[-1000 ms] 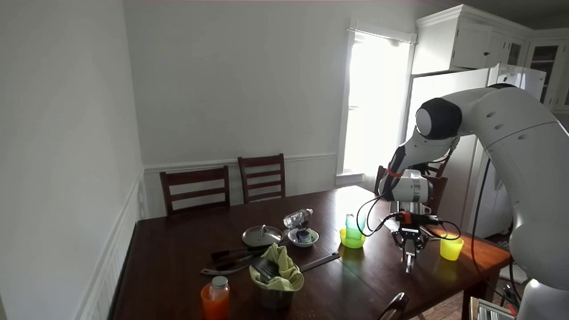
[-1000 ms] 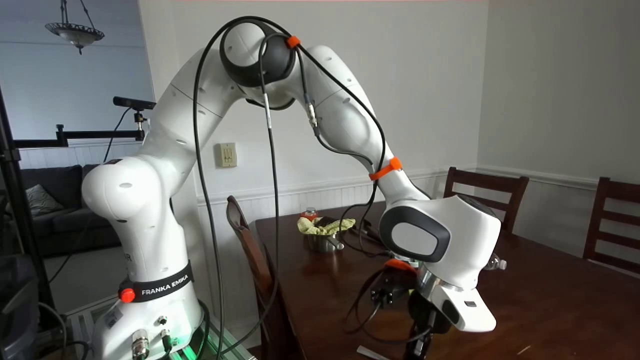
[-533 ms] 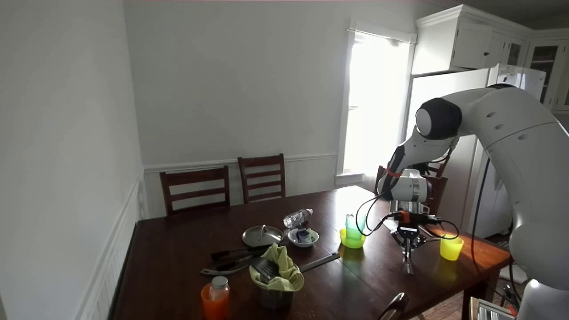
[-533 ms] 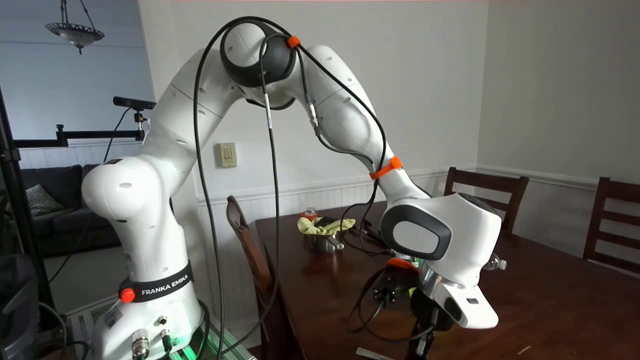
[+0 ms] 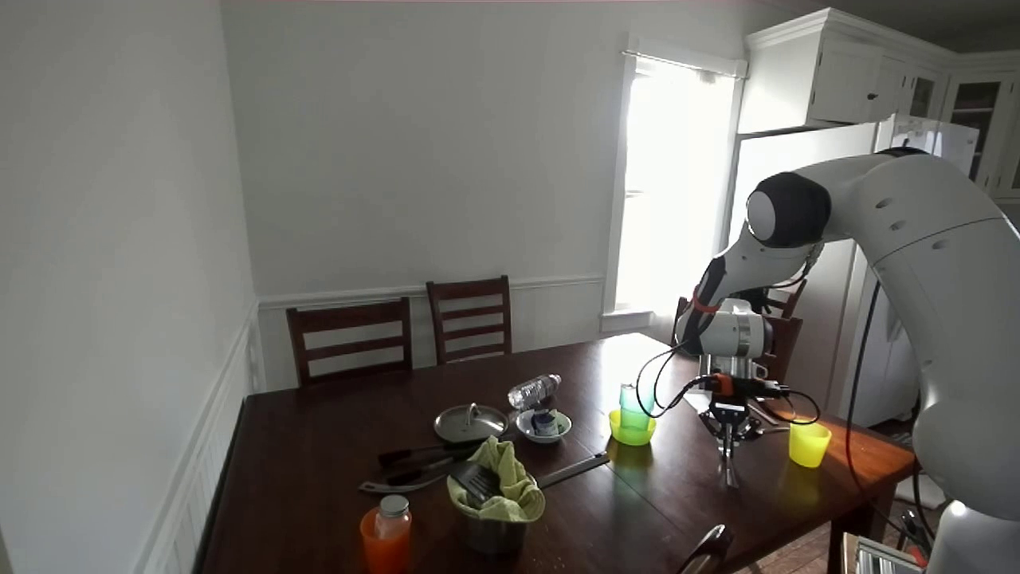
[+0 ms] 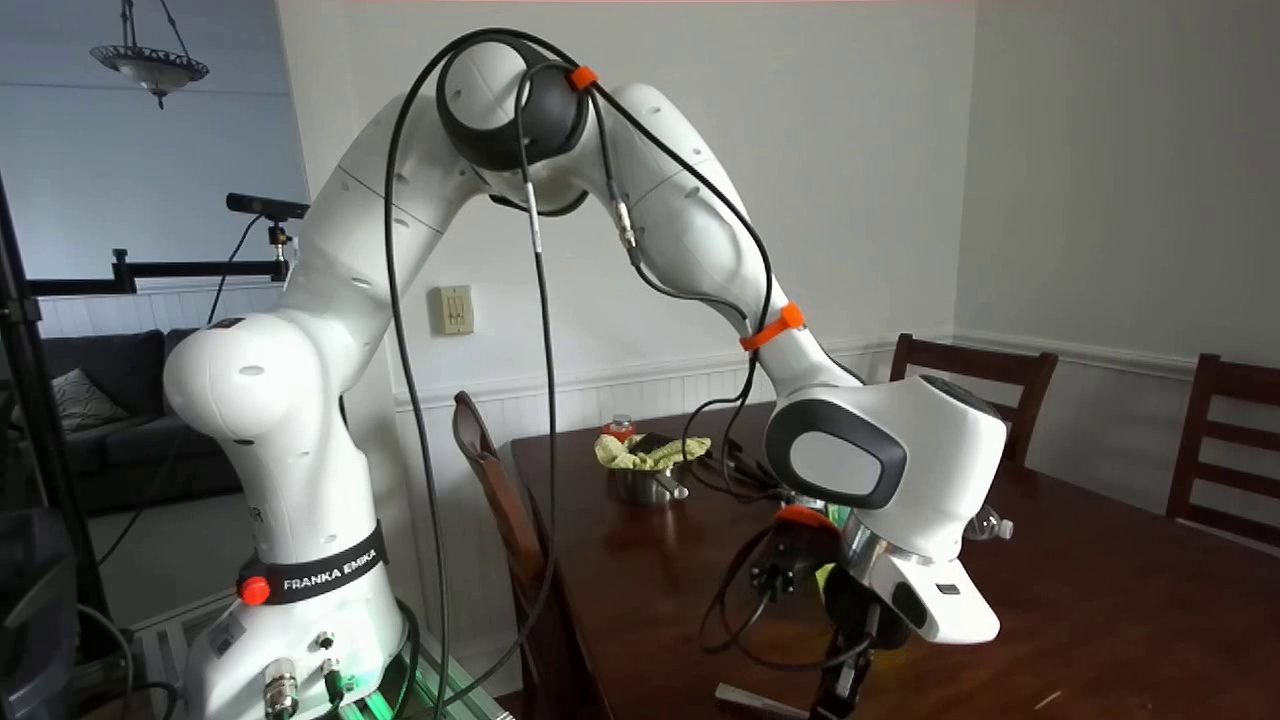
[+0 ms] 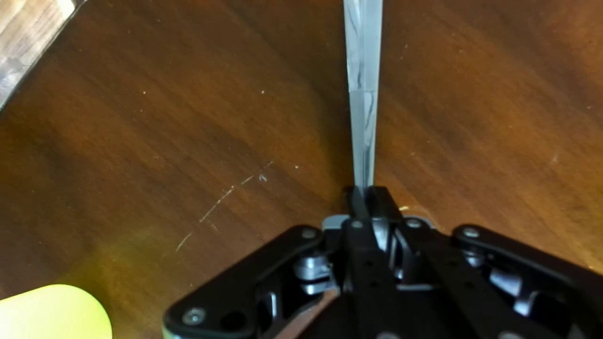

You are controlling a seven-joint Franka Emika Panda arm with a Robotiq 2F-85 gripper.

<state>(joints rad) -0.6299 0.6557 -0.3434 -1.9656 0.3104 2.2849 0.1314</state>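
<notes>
My gripper (image 7: pixel 363 194) is shut on a long, narrow silvery metal utensil (image 7: pixel 363 89), which runs from the fingertips to the top edge of the wrist view. Its full shape cannot be seen. In an exterior view the gripper (image 5: pixel 727 453) points down over the dark table, the utensil's flared end (image 5: pixel 731 478) showing below the fingers. Elsewhere the utensil (image 6: pixel 757 702) sticks out beside the gripper, whose fingertips are partly cut off by the bottom edge. Nearest to the gripper stands a yellow cup (image 5: pixel 810 445); that cup (image 7: pixel 54 313) also fills the wrist view's lower left corner.
A teal cup (image 5: pixel 637 406) sits in a yellow-green bowl (image 5: pixel 632 434). Further off are a white bowl (image 5: pixel 558 434), a bottle (image 5: pixel 534 391), a pot lid (image 5: pixel 458 426), a pot with cloth (image 5: pixel 494 536) and an orange cup (image 5: pixel 386 550). Chairs line the table.
The fingers have come together on the metal utensil. Since then the arm has risen slightly, and the utensil has moved up with the gripper. The other objects stay where they were.
</notes>
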